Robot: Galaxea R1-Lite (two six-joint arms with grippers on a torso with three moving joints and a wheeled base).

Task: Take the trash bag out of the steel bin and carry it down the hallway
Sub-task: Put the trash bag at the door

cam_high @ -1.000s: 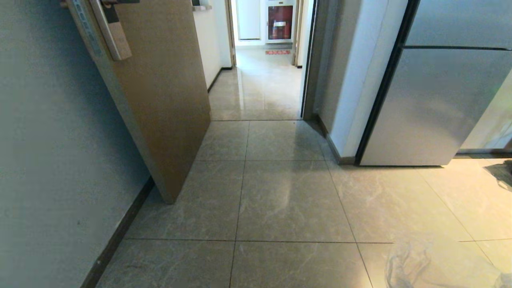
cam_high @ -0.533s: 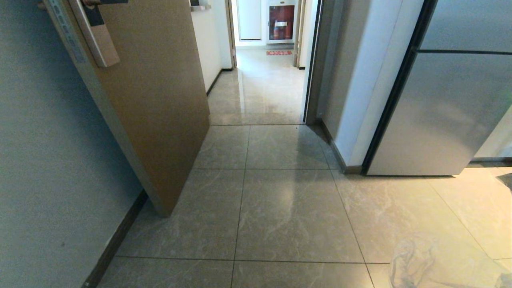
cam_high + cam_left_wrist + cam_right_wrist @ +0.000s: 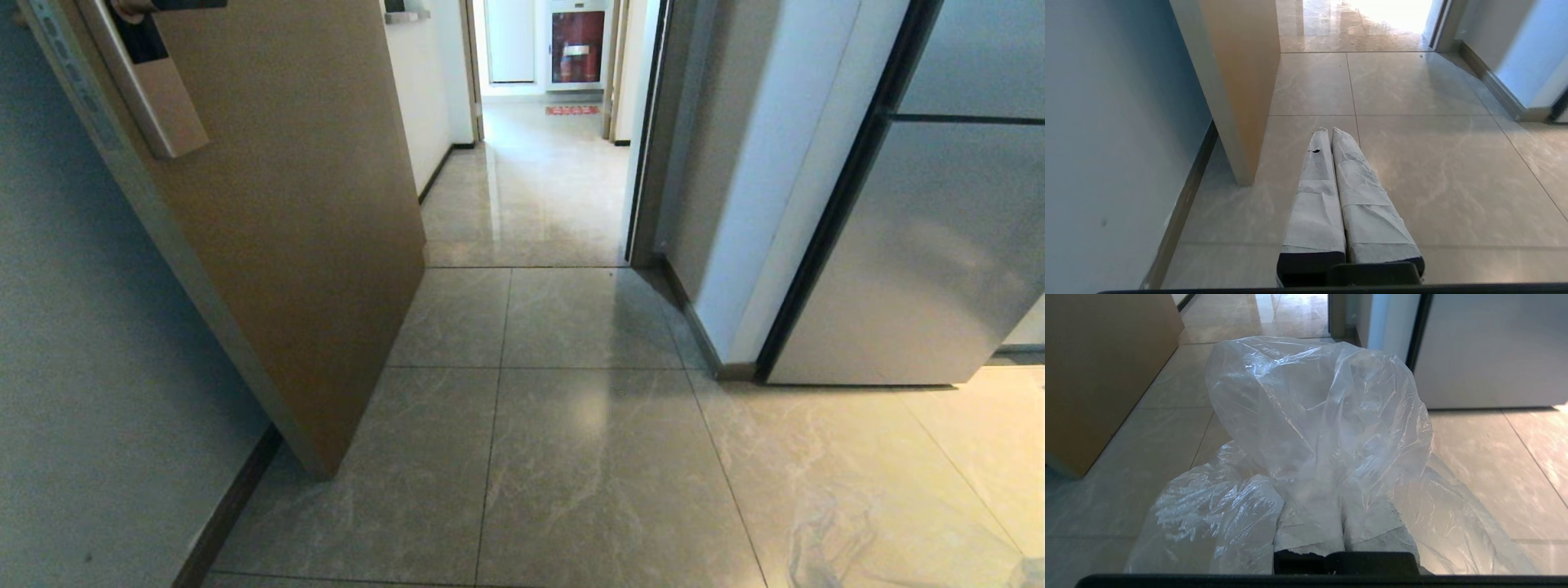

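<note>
Clear trash bag (image 3: 1314,428) drapes the right end effector (image 3: 1341,535), barely visible overhead.

Head camera looks down and forward toward the hallway (image 3: 531,188). Both wrist cameras sit low, close above the tiled floor (image 3: 1412,163), facing the same open wooden door (image 3: 310,245).

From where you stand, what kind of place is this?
Most likely a home, at a doorway leading into a hallway. The signs are an open wooden door with a lock plate, a steel refrigerator on the right, and a glossy marble-look tile floor with dark baseboards.
</note>
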